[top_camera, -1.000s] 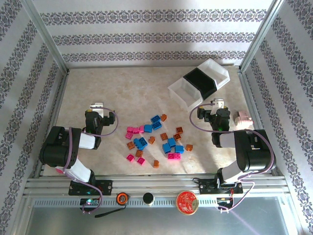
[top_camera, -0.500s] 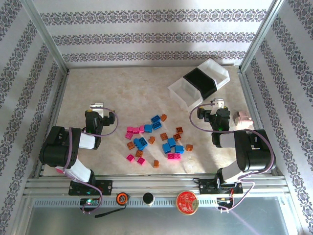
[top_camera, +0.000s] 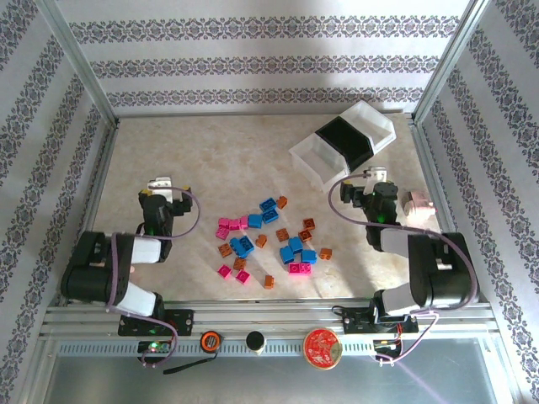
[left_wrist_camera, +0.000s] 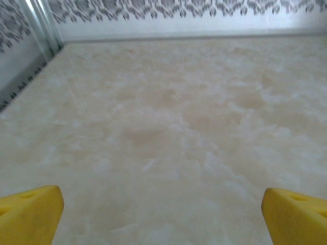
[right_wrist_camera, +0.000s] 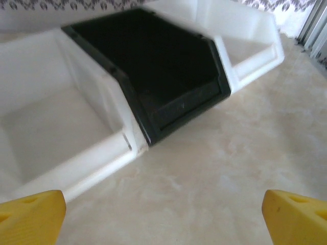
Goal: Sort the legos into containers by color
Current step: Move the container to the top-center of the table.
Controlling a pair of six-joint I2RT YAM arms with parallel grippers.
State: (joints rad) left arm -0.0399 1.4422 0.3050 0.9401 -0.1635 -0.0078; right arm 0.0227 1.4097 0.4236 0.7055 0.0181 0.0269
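While the legos point(top_camera: 290, 248) lie in a loose bunch in the middle of the desk point(top_camera: 210, 151), one arm sits on each side of them. The pink ones point(top_camera: 229, 225) are mostly on the left side of the bunch. The blue ones point(top_camera: 268, 206) are more in the middle. The orange-brown ones point(top_camera: 282, 235) are mixed in among the rest. Some legos touch each other and some lie alone. All the ones I can see are on the desk.

The containers point(top_camera: 345, 143) are at the far right of the desk, well apart from the legos. They are three trays set side by side, touching, and turned at a slant. The black tray point(right_wrist_camera: 153, 66) is in the middle. There is a white tray point(right_wrist_camera: 56, 117) on one side of it and another white tray point(right_wrist_camera: 250, 35) on the other side.

The left end effector point(top_camera: 160, 185) is to the left of the legos, near them but not touching. Its jaws are spread wide and hold nothing. In the left wrist view its two yellow fingers point(left_wrist_camera: 28, 214) sit far apart in the bottom corners, with bare desk between them.

The right end effector point(top_camera: 376, 178) is to the right of the legos, just in front of the containers. Its jaws are spread wide too and hold nothing. In the right wrist view its yellow fingers point(right_wrist_camera: 30, 217) are far apart, and the trays are right ahead of them.

A pale pink lump point(top_camera: 418, 202) lies on the desk just beside the right arm.
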